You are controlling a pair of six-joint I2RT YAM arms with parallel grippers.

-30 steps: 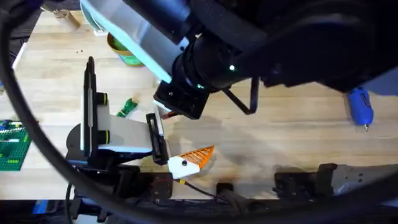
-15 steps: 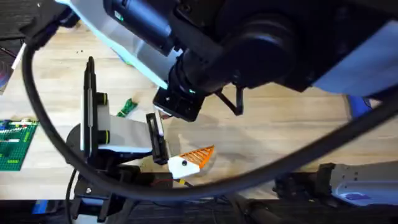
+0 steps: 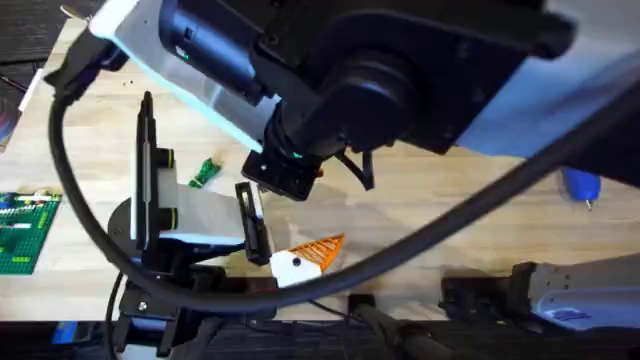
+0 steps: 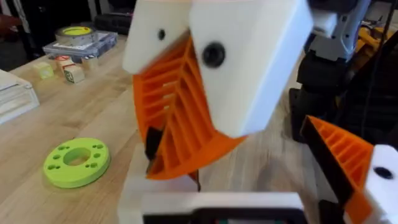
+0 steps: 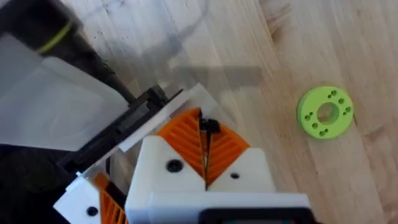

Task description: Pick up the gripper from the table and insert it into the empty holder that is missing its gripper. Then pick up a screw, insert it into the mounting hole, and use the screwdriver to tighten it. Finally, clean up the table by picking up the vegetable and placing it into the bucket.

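- Overhead: right arm sits huge and dark under the camera. Its bulk has swung further left than a second ago and now covers the far-left spot where the bucket showed.
- Its wrist block is over nearly the same place as before, just right of the vegetable.
- Vegetable has not moved; it lies on the table, left of centre.
- Screwdriver lies at the far right edge, same place as a second ago, with less of it hidden than half a second ago.
- Left gripper is unchanged, near and left of centre. It is spread, its orange-padded finger at the near end of the rail.
- Green brick plate is at the left edge, well apart from everything else.
- Right wrist view adds what the overhead hides: right gripper has its orange pads pressed together, pinching a small black screw at the tips.
- Same view has a lime disc flat on the wood, well apart from the pinch.
- Left wrist view shows the right gripper from the side, close up, tips down, sitting inside the left gripper's spread.
- That view also shows a tape roll in the background.
- Cannot tell which white part is the bare holder, or where the loose orange pad is.
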